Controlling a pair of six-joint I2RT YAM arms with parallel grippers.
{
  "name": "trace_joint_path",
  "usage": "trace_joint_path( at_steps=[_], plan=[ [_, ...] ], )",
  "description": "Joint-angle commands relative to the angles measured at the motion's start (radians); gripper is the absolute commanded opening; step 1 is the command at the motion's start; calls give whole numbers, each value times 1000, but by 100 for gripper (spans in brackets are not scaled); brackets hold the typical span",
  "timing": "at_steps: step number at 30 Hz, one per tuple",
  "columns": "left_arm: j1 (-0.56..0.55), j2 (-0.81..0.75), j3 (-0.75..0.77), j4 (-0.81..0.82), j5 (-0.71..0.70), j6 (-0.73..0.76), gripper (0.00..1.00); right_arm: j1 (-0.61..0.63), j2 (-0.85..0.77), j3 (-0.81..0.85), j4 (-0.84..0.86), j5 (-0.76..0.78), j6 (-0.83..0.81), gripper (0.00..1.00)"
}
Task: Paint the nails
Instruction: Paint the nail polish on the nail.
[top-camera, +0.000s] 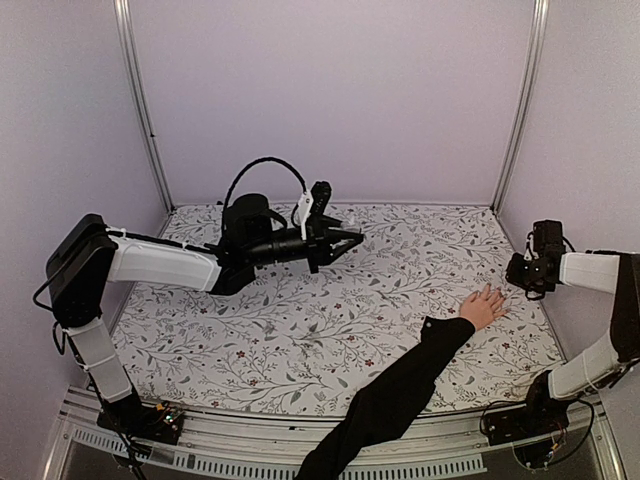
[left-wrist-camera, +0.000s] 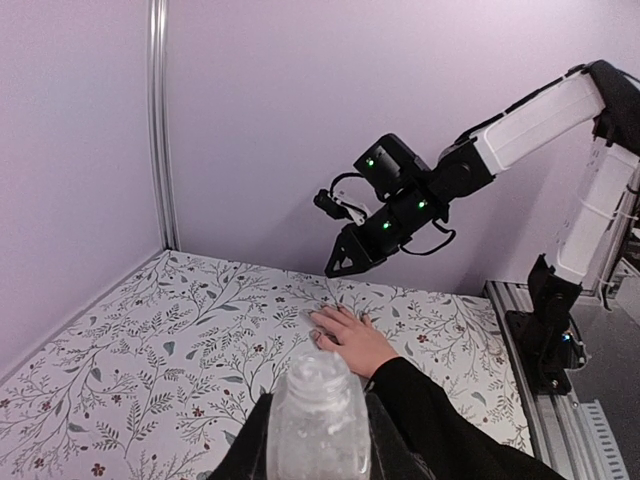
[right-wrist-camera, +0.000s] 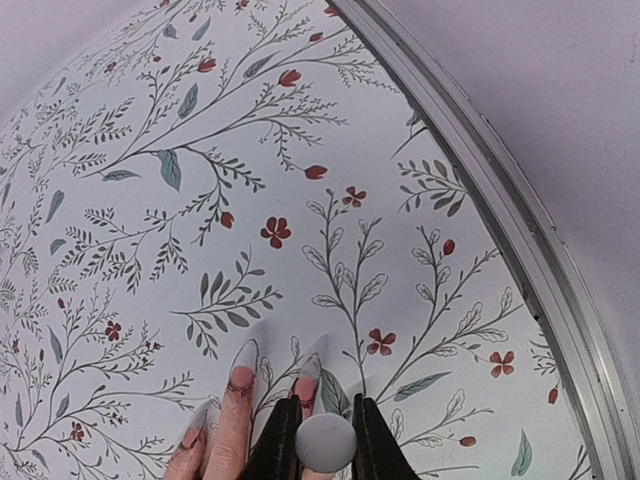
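A light-skinned hand (top-camera: 483, 306) in a long black sleeve lies flat on the floral cloth with its fingers spread. Its long pale nails (right-wrist-camera: 245, 354) point away from me in the right wrist view, and one nail (right-wrist-camera: 313, 367) lies just ahead of the left jaw. My right gripper (right-wrist-camera: 326, 440) is shut on a round grey cap (right-wrist-camera: 325, 443), seen end-on, and hovers right over the fingertips (top-camera: 522, 272). My left gripper (left-wrist-camera: 320, 445) is shut on a small pale translucent bottle (left-wrist-camera: 318, 395), held up at mid-table (top-camera: 345, 240), well left of the hand (left-wrist-camera: 352, 340).
The flowered table cloth (top-camera: 300, 320) covers the whole work surface. Metal frame posts (top-camera: 520, 100) and purple walls close it in. A metal rail (right-wrist-camera: 520, 250) runs along the edge just right of the fingers. The black sleeve (top-camera: 390, 400) crosses the near right part of the table.
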Motion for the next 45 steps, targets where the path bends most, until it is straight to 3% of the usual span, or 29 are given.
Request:
trace_joint_path(
  at_steps=[1,11,27,45],
  plan=[
    [16,13,-5,36,9,-8,0,21,14,-1,-11,30,25,0],
    [18,9,-23,57,12,-10,0,58,31,22,-63,132,16,0],
    [31,-1,-53,90,17,-20,0,76,61,79,-84,153,17,0],
    [50,-2,-76,119,29,-25,0,90,151,197,-227,188,-38,0]
  ],
)
